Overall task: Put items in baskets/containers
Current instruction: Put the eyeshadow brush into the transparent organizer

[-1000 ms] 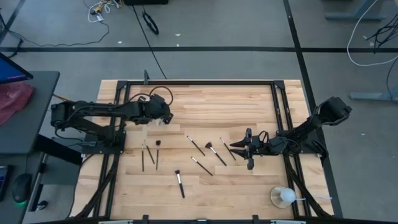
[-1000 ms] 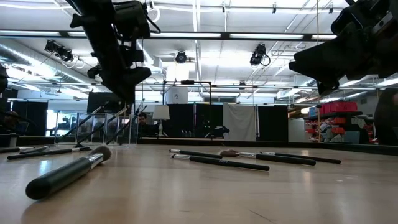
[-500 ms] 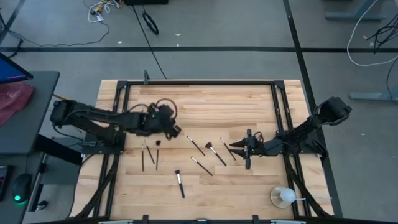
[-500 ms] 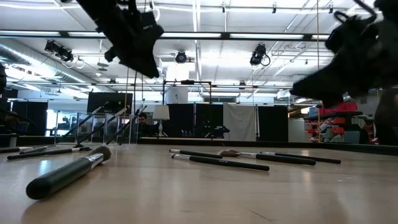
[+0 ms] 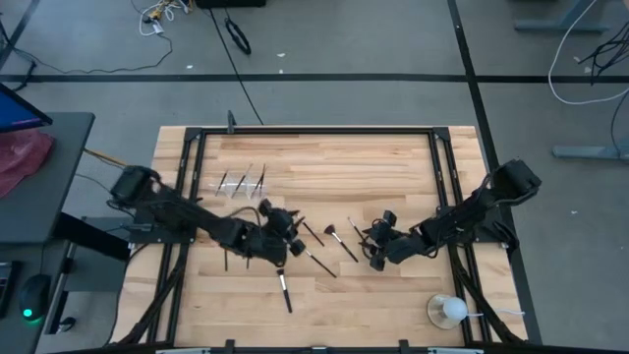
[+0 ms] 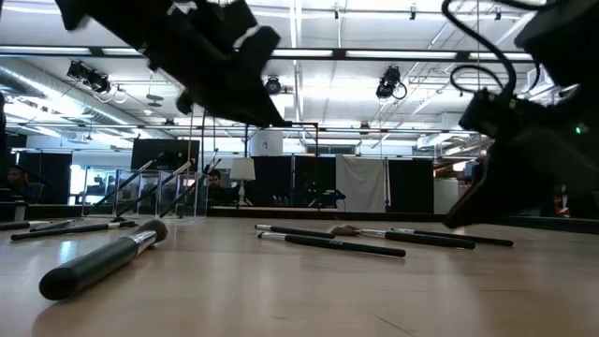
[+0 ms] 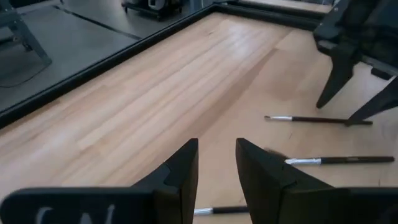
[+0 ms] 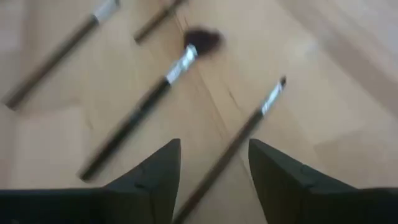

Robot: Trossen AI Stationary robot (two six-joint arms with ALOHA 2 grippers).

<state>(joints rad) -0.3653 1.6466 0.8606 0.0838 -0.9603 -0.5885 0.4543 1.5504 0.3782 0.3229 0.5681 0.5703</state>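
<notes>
Now the left gripper (image 5: 292,243) hovers open among the brushes (image 5: 341,241) at mid-table, the right gripper (image 5: 373,252) open over one slim brush (image 8: 233,146).

bright overhead lighting | soft shadows | right wrist view blurred
</notes>
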